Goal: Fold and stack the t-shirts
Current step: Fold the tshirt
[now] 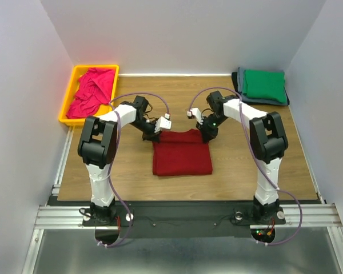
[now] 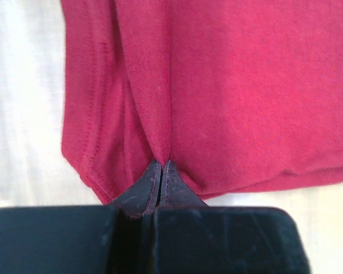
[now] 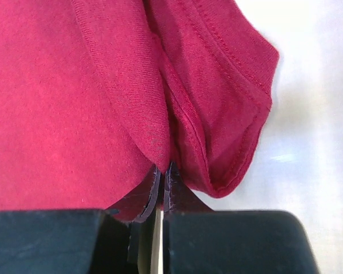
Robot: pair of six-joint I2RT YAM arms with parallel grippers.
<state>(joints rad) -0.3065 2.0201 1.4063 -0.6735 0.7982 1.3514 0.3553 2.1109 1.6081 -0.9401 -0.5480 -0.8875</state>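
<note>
Both corners: the dark red t-shirt (image 1: 182,152) is pinched there, likely so the fold is kept square.
Left gripper (image 2: 162,165): clamped on cloth.
Right gripper (image 3: 163,169): clamped on cloth.

You get nothing to read here: no word, number, brand or sign is legible in any of the three views. The dark red t-shirt (image 2: 246,85) fills both wrist views as plain cloth and stitching, with no lettering on it. In the top view the small white pieces (image 1: 167,117) near the arms' wrists might carry print, but they are too small for you to tell
</note>
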